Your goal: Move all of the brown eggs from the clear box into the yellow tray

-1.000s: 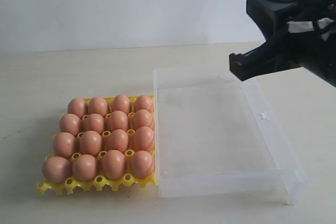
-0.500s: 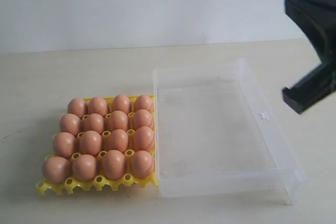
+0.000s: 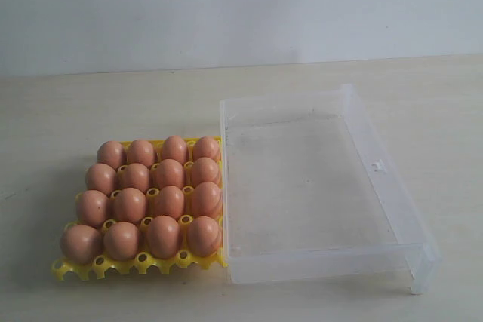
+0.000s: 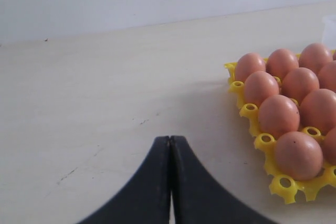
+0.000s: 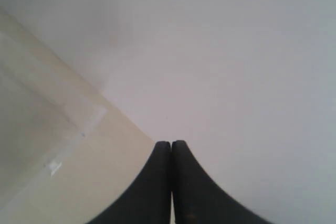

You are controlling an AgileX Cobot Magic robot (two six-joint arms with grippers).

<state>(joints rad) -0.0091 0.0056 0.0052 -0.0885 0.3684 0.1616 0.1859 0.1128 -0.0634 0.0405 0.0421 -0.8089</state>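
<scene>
Our left gripper (image 4: 169, 142) hangs pinched together near the yellow tray (image 4: 271, 169); our right gripper (image 5: 171, 146), also pinched together, faces the wall (image 5: 236, 51).

Brown eggs (image 3: 149, 195) fill yellow tray (image 3: 113, 265) beside clear box (image 3: 317, 186).

orange-brown eggs (image 3: 151, 201), bright yellow tray (image 3: 75, 269), colourless clear box (image 3: 392, 194), black hands (image 4: 170, 150).

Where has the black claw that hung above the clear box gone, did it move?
Yes. Against the clear box, the right gripper slid off to the right, out of the exterior view; its wrist view shows it shut, holding nothing.
</scene>
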